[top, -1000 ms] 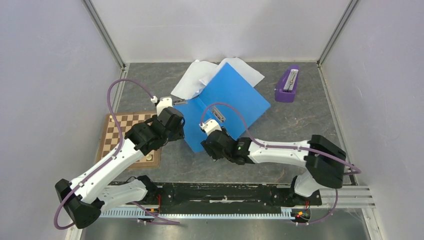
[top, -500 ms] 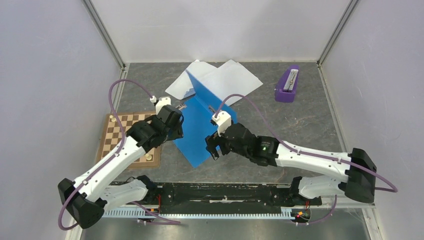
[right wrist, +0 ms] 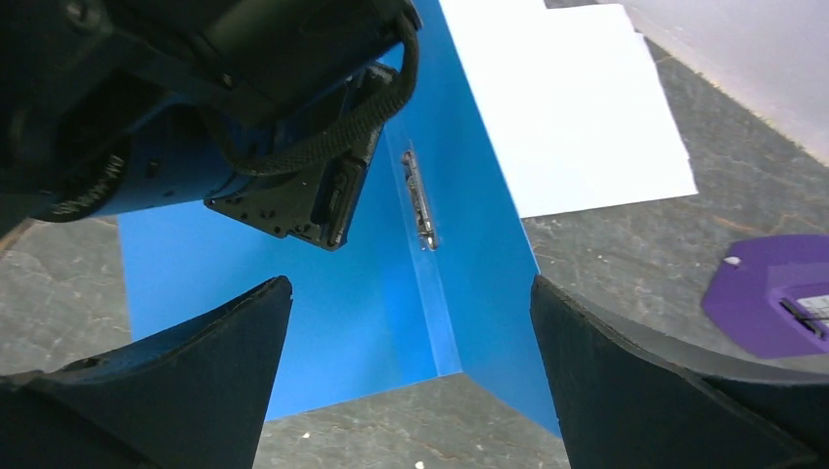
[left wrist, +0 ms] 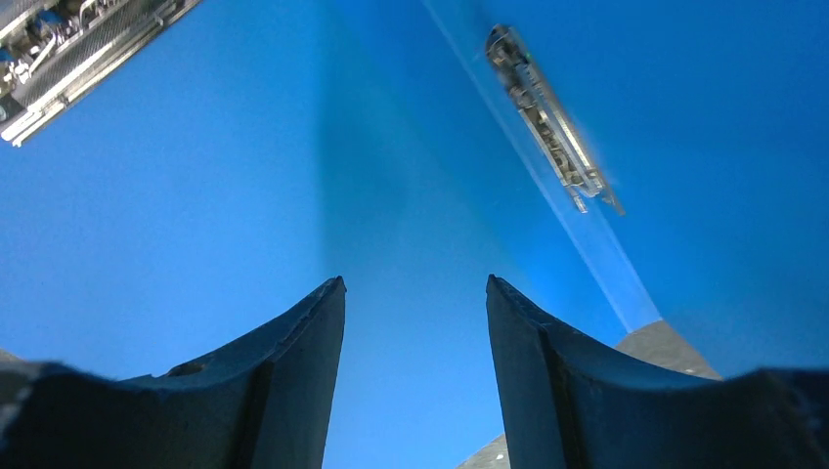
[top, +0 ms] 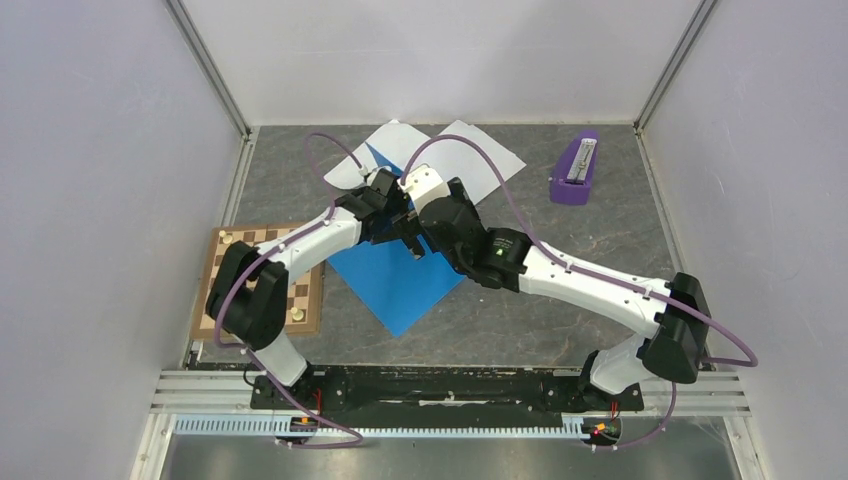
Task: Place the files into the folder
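Folder: the bright-blue folder (top: 395, 285) lies open in the middle of the table, one cover flat toward the near edge, the other tilted up toward the back; a metal clip (right wrist: 420, 200) runs along the inner fold. No sheet shows inside it.
Files: white sheets (top: 470, 155) lie flat on the table behind the folder, by the back wall, partly hidden by the arms.
Left gripper (left wrist: 415, 366): fingers parted, nothing between them, pointed at the folder's inner blue face.
Right gripper (right wrist: 411, 376): fingers spread wide, empty, above the open folder, close to the left arm's wrist.
Surface: a mottled grey tabletop (top: 560, 260) between pale walls.
Other things: a brown chessboard (top: 305, 295) at the left edge; a purple stapler (top: 575, 170) at the back right, well apart from the folder.
Open room: bare tabletop right of the folder, toward the stapler.
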Tool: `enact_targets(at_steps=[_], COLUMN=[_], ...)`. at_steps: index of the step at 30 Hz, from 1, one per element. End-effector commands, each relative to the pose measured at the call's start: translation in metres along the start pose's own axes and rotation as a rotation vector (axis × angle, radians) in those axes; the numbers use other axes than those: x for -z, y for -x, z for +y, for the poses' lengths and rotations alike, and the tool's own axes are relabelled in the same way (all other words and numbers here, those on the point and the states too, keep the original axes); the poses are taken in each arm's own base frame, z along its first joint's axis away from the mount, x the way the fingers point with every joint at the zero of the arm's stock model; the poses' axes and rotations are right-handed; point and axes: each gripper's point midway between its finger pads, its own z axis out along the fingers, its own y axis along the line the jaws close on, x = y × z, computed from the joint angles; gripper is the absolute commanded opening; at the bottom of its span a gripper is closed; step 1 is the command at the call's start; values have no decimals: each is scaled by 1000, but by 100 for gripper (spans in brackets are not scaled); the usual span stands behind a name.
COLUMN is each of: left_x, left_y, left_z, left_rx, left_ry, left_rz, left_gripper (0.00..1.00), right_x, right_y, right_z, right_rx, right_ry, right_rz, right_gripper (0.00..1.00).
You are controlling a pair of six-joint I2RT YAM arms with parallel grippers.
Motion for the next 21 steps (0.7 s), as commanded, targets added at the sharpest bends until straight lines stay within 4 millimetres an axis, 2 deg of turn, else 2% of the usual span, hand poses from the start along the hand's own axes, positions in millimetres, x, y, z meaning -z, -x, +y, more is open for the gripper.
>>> enact_targets(at_steps=[1, 4, 9, 13, 17, 21], left_x=[20, 22, 25, 26, 31, 35], left_y=[41, 39, 36, 35, 38, 36], left_z=[-28, -25, -21, -23, -23, -20], left_rx=[27, 32, 31, 30, 28, 17], left_ry=[-100, -93, -89, -98, -104, -100], left_rz=[-115, -112, -110, -106, -112, -113], left_gripper=[61, 61, 61, 61, 60, 61], right_x=[13, 3, 1, -9, -22, -26], right_y=[29, 30, 25, 15, -5, -17], right_z=[-27, -36, -42, -33, -25, -32], right_rx=[30, 39, 57, 65, 63, 27], right_ry=[-42, -47, -52, 27, 86, 76], right_rz=[-77, -60, -44, 1, 76, 115], right_gripper=[97, 98, 98, 97, 86, 73])
